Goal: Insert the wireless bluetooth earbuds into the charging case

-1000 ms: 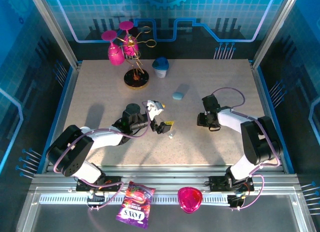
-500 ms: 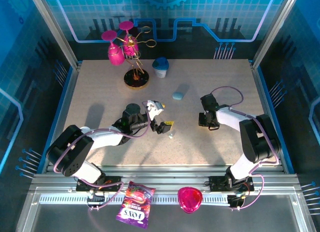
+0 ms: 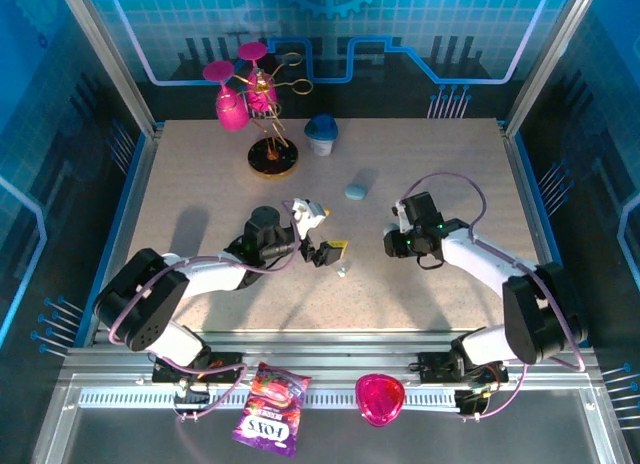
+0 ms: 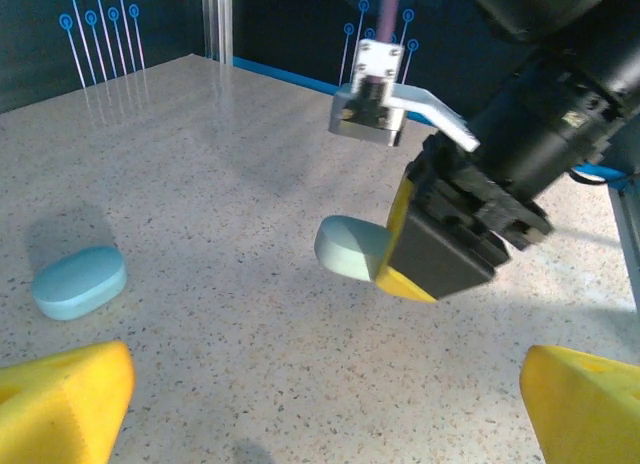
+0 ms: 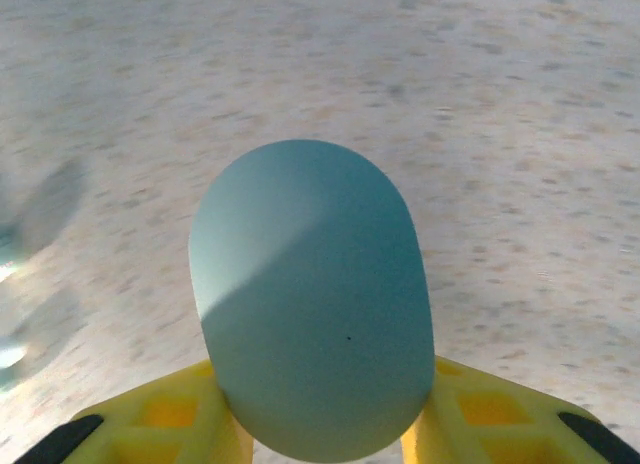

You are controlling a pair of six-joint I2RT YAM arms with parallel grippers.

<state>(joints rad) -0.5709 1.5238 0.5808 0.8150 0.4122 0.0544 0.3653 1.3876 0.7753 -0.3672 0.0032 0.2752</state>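
**Right gripper pinches the case mid-table; left jaws spread beside it**

A gold stand (image 3: 273, 156) hung with pink glasses (image 3: 231, 102) stands at the far left of the table (image 3: 190, 174), and a blue-lidded white cup (image 3: 321, 134) sits just right of it. Nearer the middle, a second light-blue oval piece (image 3: 355, 191) lies flat on the surface, apart from both grippers. Two tiny pale earbuds rest on the table just near of the left gripper (image 3: 330, 251), touching nothing. Off the table, on the near rail, lie a purple snack packet (image 3: 268, 414) and a pink bowl (image 3: 380, 399).

Nothing lies between the two grippers. The far right and near left stretches of the table are bare. Metal posts and blue walls close in the left, right and far edges, well apart from both arms.

The left arm reaches low from its base toward the middle, wrist pointing right, its yellow fingertips (image 4: 62, 399) spread wide with nothing between them. The right arm bends in from the right edge, wrist pointing left. The right gripper (image 3: 392, 243) is pressed onto the charging case (image 5: 315, 294), its yellow fingers clamped against both sides of the oval. The case juts out beyond the fingertips toward the left gripper. In the left wrist view it appears lifted slightly off the table.
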